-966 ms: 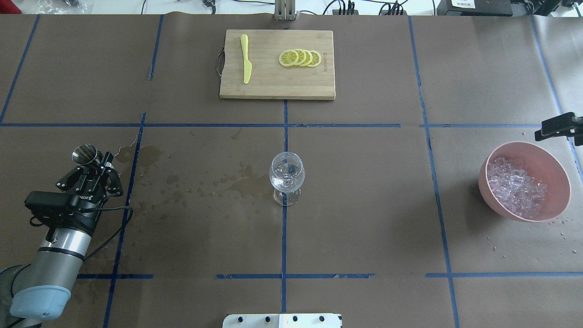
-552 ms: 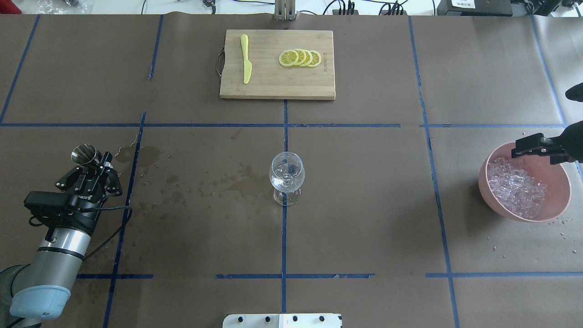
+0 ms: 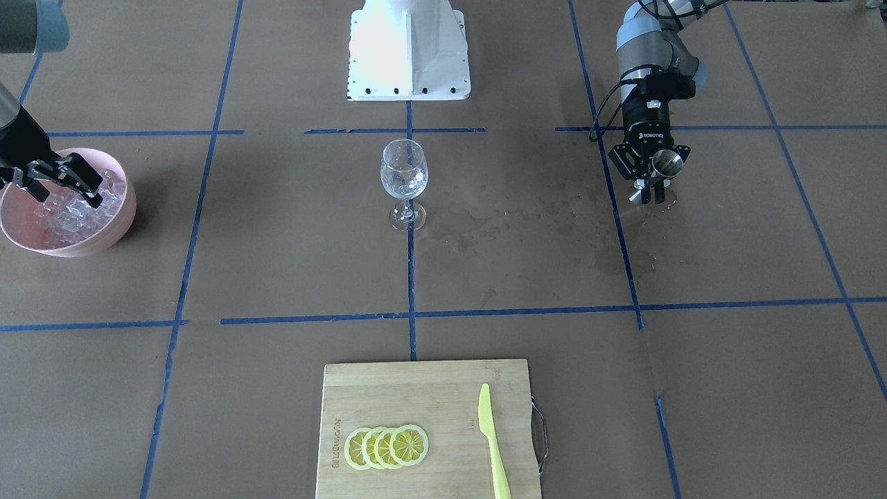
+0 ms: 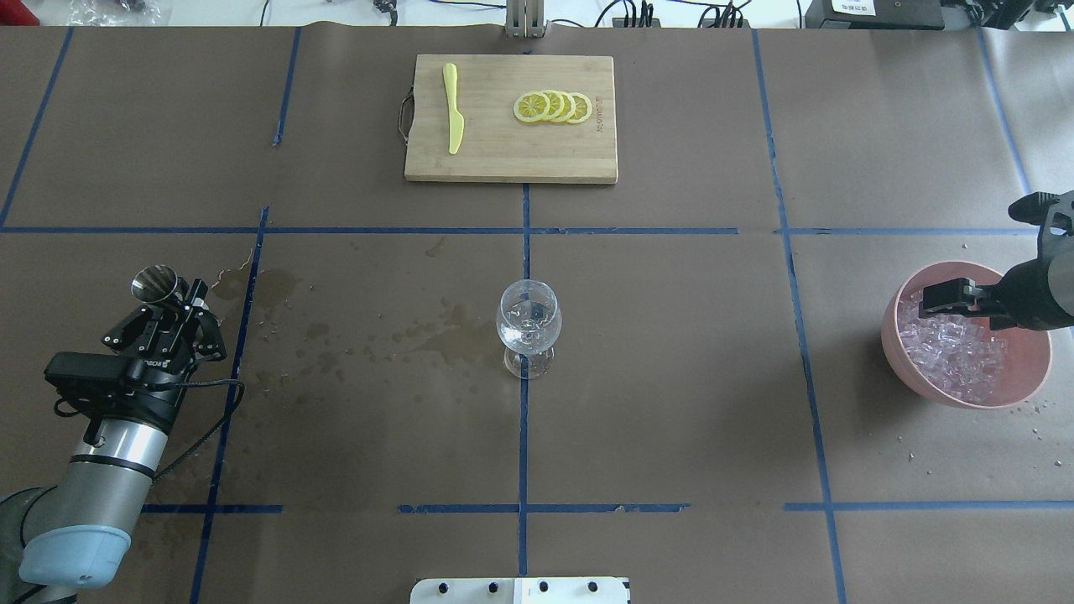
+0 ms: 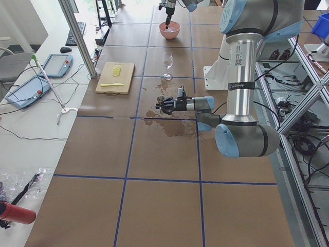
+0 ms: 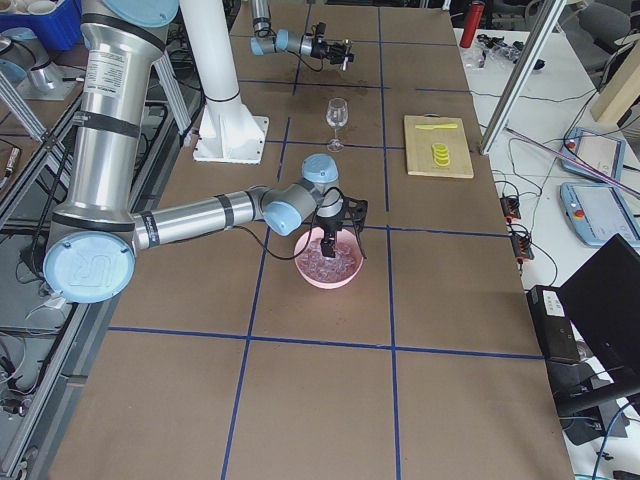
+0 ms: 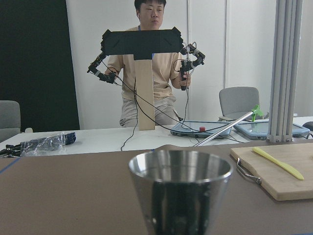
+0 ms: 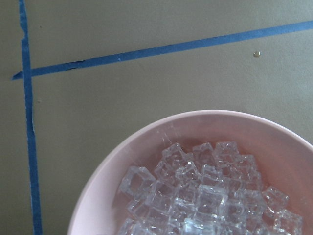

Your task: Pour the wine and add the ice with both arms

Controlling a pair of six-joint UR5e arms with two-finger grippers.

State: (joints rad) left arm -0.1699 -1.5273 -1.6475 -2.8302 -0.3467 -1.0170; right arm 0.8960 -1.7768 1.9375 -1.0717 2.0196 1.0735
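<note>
Exterior front-facing: "ROBOTIQ" legible on L gripper [image 3: 650, 186], fingers clamped on steel cup [image 3: 666, 164]. R gripper [image 3: 54, 186] fingers apart over ice [image 3: 69, 216], clear glassy cubes heaped in pink bowl [image 3: 119, 220].

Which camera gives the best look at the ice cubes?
The right wrist-mounted view: the ice sits close up, cubes distinct, in the pink bowl. Overhead and front-facing show a small heap partly behind the right gripper; side views, specks.

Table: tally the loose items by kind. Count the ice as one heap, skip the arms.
wine glass: 1
pink bowl: 1
ice heap: 1
metal cup: 1
cutting board: 1
yellow knife: 1
lemon slices: 4
Total: 10
</note>
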